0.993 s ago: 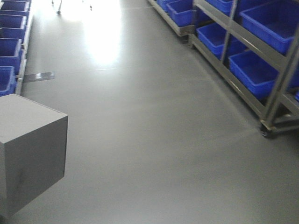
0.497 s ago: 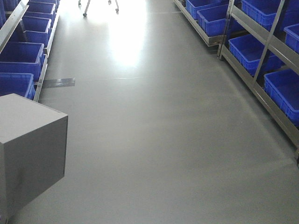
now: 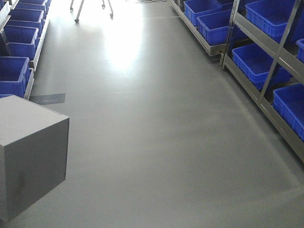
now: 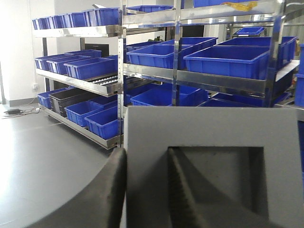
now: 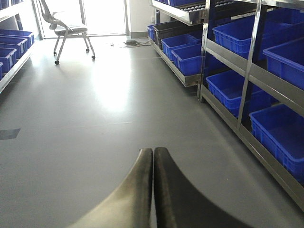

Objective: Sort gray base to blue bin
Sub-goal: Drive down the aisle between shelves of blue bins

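The gray base is a matte gray cube at the lower left of the front view, held off the floor. In the left wrist view it fills the lower right, its square recess facing the camera. My left gripper is shut on the base's wall: one finger outside, one inside the recess. My right gripper is shut and empty above the bare floor. Blue bins line the shelves on the right, others on the left. Many blue bins show in the left wrist view.
Steel racks run along the right and a rack along the left, with a gray floor aisle between. A wheeled chair stands at the far end near a bright doorway. A dark floor mark lies near the left rack.
The front view has swung: the right-hand racks have shifted across the frame, and the left bins and floor mark have shifted. The gray base keeps its place in the frame.
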Controlling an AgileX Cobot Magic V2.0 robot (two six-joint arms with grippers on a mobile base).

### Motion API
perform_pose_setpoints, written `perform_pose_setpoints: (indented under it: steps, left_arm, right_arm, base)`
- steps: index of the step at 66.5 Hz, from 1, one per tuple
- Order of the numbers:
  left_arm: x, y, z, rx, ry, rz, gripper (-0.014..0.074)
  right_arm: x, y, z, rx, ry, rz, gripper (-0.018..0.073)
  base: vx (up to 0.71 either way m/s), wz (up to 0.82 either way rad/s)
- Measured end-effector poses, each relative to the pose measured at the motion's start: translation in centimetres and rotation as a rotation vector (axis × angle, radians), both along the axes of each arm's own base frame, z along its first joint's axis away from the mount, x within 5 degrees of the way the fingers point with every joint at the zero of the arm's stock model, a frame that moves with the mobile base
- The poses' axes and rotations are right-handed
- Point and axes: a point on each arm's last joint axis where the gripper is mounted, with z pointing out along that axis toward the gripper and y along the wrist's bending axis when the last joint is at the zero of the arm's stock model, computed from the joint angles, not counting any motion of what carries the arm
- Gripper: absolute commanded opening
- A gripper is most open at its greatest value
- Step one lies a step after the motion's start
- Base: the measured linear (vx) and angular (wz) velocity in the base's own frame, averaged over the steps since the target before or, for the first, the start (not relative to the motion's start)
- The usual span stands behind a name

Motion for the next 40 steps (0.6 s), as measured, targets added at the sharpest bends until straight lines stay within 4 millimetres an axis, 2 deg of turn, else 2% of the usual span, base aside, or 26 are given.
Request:
perform_pose_setpoints:
  steps: [40]
  left_arm:
    - [0.00, 0.00, 0.00, 0.000, 0.000, 0.000, 0.0002]
  right_arm:
    - [0.00, 0.00, 0.00, 0.000, 0.000, 0.000, -0.0005]
  base:
    - [0.49, 0.03]
